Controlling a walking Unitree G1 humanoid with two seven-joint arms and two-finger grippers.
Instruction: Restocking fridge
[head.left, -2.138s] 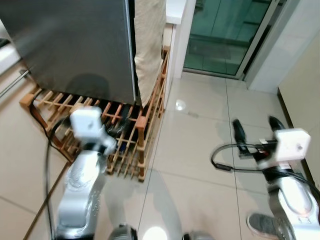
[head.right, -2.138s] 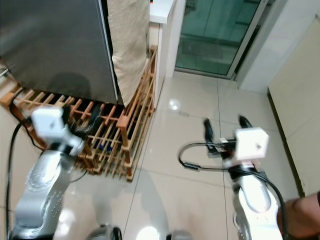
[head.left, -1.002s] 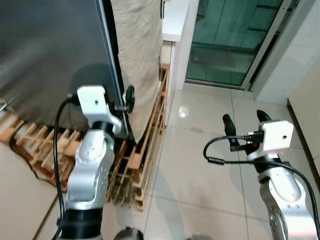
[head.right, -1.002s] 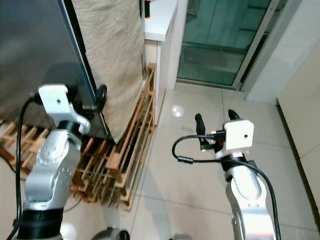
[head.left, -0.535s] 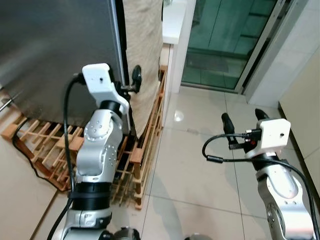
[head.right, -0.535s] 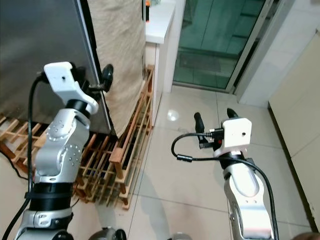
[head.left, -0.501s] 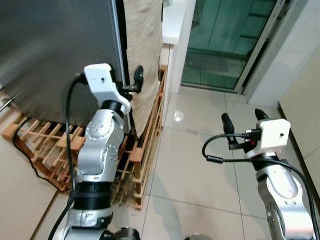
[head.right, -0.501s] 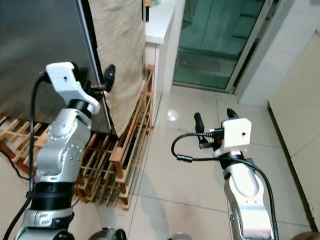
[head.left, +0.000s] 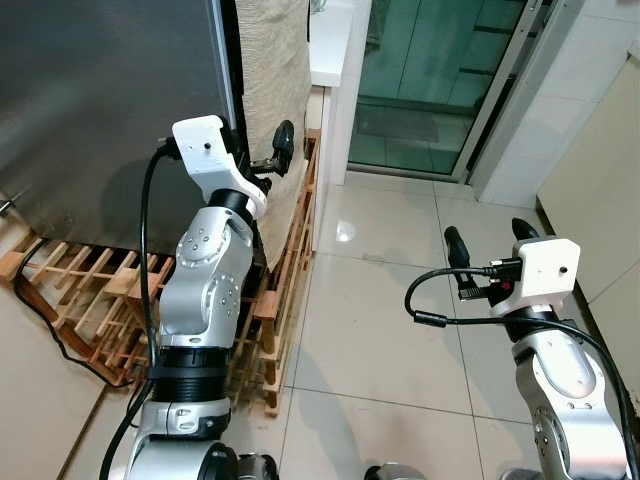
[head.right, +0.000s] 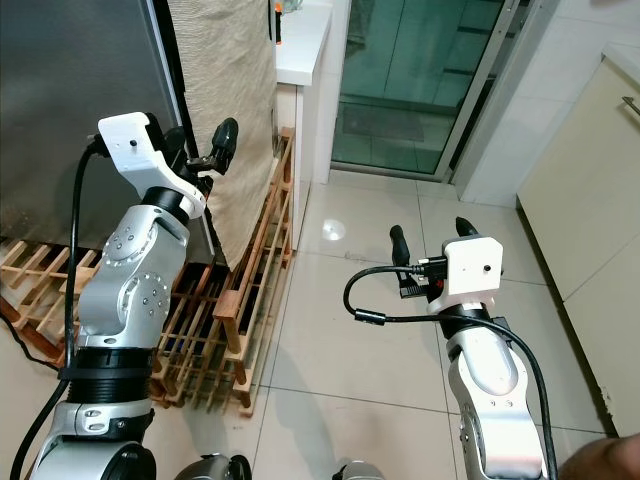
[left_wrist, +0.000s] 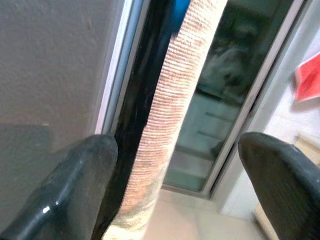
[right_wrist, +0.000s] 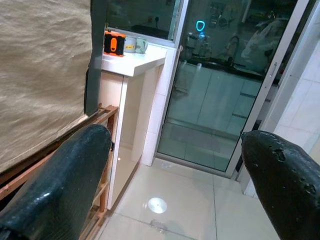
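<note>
The fridge (head.left: 110, 100) is a tall grey steel box at the left, with a dark side edge (left_wrist: 142, 90). A beige cloth (head.left: 275, 70) hangs down its right side. My left gripper (head.right: 200, 140) is raised to that edge and open. In the left wrist view one finger (left_wrist: 80, 190) lies against the steel face and the other finger (left_wrist: 280, 180) stands past the cloth, so edge and cloth sit between them. My right gripper (head.left: 488, 240) hovers open and empty over the tiled floor, to the right of the fridge.
The fridge stands on a low wooden slatted rack (head.left: 90, 290) that sticks out at floor level. A white counter (right_wrist: 135, 60) with an orange item (right_wrist: 114, 42) lies behind it. Glass sliding doors (head.left: 430, 80) are ahead, and a cream cabinet (head.right: 590, 180) is at the right.
My left arm has risen from down by the rack to the fridge's side edge, its fingers now around edge and cloth. The view has also tilted up. The right arm has barely moved.
</note>
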